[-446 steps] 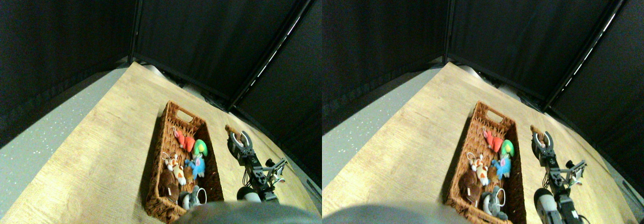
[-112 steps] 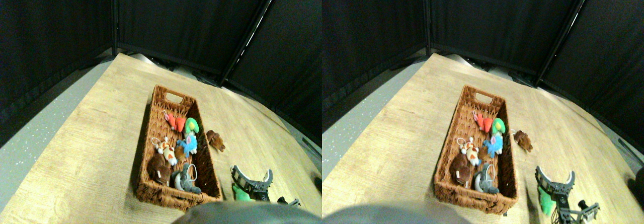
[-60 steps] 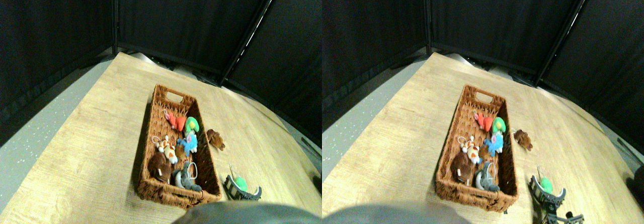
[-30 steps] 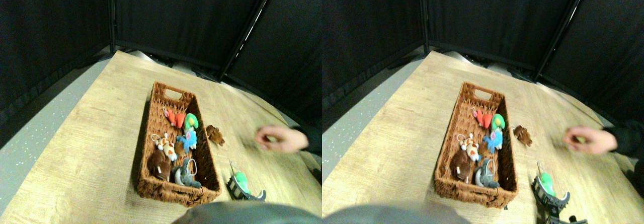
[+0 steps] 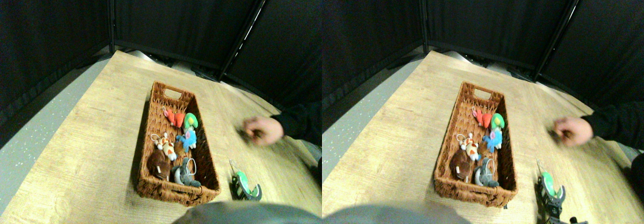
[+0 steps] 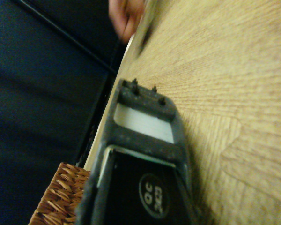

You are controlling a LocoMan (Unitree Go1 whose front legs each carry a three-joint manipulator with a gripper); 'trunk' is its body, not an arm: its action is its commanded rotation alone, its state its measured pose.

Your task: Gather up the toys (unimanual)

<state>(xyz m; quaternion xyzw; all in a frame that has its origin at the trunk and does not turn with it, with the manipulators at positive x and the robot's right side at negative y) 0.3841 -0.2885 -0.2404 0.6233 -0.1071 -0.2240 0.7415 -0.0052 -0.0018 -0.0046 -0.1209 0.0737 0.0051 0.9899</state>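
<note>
Now my fingers (image 5: 257, 191) have squeezed shut on the green toy (image 5: 242, 180) on the counter (image 5: 100, 133) beside the basket (image 5: 151, 133), and a person's hand (image 5: 261, 130) seems to have taken the loose brown one, so I just lift this in.

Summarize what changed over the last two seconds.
A person's hand reached in from the right and the small brown toy beside the basket is gone. The right gripper closed in around the green toy. The six toys in the basket stayed put.
</note>
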